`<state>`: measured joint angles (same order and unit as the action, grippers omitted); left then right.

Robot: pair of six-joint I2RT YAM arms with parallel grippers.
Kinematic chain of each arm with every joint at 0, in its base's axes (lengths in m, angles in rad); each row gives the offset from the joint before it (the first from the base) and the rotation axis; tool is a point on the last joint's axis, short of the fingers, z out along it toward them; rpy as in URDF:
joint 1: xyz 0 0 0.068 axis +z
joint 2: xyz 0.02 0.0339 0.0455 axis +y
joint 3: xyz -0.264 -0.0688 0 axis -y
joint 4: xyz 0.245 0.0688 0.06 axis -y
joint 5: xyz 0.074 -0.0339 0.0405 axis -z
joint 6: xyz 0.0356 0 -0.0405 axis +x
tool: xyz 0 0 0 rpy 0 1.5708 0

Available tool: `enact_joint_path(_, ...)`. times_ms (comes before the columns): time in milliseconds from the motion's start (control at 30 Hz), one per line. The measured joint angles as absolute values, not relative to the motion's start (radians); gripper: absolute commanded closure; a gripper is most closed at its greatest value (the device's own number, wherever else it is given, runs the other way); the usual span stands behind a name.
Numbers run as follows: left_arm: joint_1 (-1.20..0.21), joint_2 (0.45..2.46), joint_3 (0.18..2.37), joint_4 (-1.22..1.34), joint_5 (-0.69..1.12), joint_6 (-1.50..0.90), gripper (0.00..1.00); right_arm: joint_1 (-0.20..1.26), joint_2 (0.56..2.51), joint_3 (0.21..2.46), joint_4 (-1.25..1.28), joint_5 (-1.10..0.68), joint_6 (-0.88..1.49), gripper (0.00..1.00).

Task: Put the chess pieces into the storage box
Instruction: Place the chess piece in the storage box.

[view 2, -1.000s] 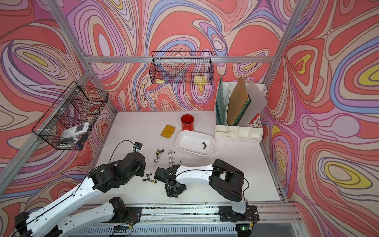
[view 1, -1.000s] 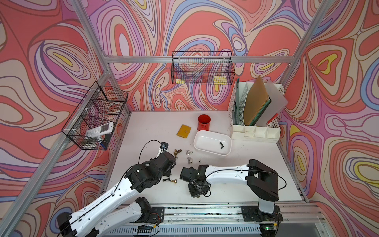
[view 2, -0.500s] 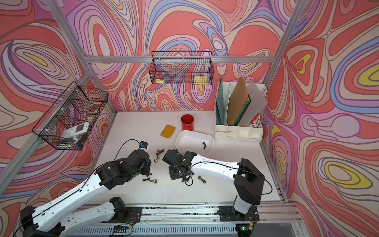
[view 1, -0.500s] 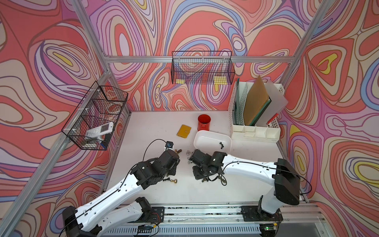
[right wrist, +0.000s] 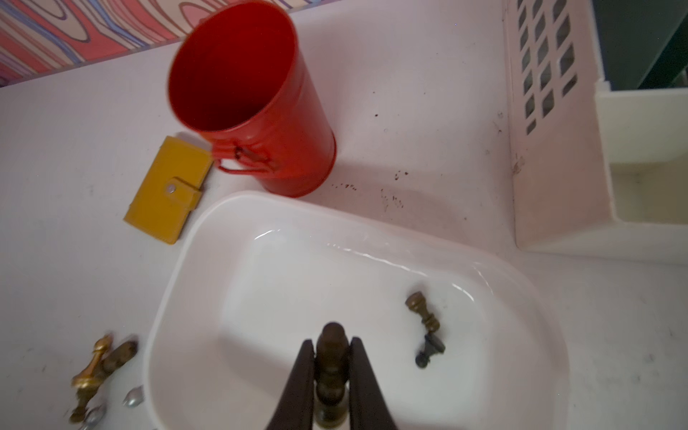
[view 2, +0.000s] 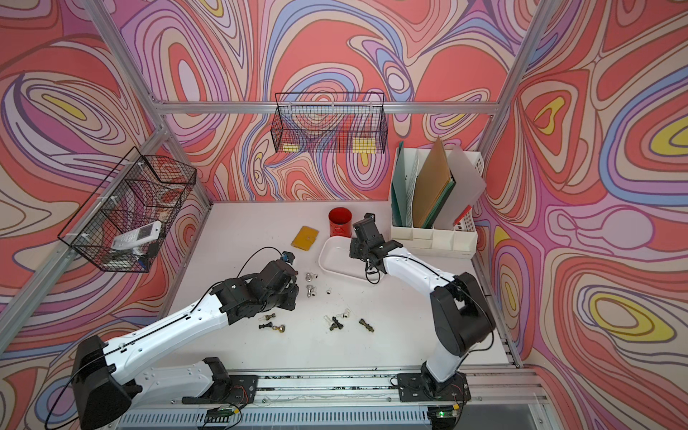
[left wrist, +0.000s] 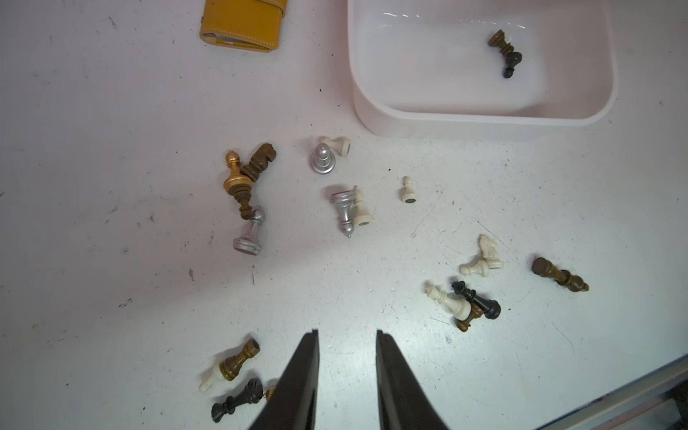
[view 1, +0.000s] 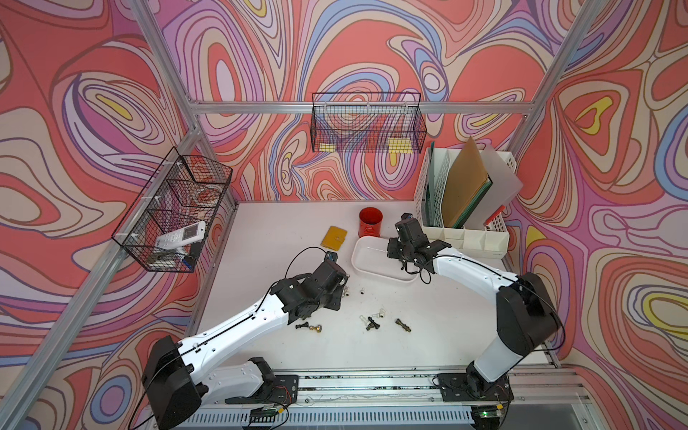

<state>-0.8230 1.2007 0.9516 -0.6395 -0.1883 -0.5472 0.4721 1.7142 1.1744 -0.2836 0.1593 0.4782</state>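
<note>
Right arm pose: I reach from my base at the front rail toward the back of the table [view 1: 283, 231]. My right gripper [right wrist: 331, 344] hangs over the storage box [right wrist: 167, 298], at the end nearest the file organiser [view 1: 465, 232].
Right fingers: pinched on a brown chess piece [right wrist: 331, 357]. Its rounded end pokes out past the tips.
Left arm pose: stretched diagonally from the front-left base to mid-table. My left gripper [left wrist: 347, 335] points down over bare table.
Left fingers: parted by a narrow gap, with nothing between them.
Box contents: two dark pieces [left wrist: 504, 52] lie inside, touching each other.
Remaining items: the loose chess pieces [left wrist: 342, 208] lie scattered on the table in front of the box, most of them on their sides.
Change, right arm: a second ago it was low at the front of the table by the loose pieces. It has since swung back to the box.
Change, left arm: it has shifted slightly toward the box.
</note>
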Motion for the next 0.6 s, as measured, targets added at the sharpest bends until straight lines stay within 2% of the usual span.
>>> enact_joint_path(200, -0.823, 1.229, 0.975, -0.605, -0.166, -0.538, 0.69, 0.429, 1.857, 1.163, -0.123, 0.168, 0.445, 0.91)
enact_joint_path(600, -0.823, 1.299, 1.012, -0.599, -0.164, -0.512, 0.68, 0.420, 1.921, 1.146, 0.017, 0.155, 0.429, 0.75)
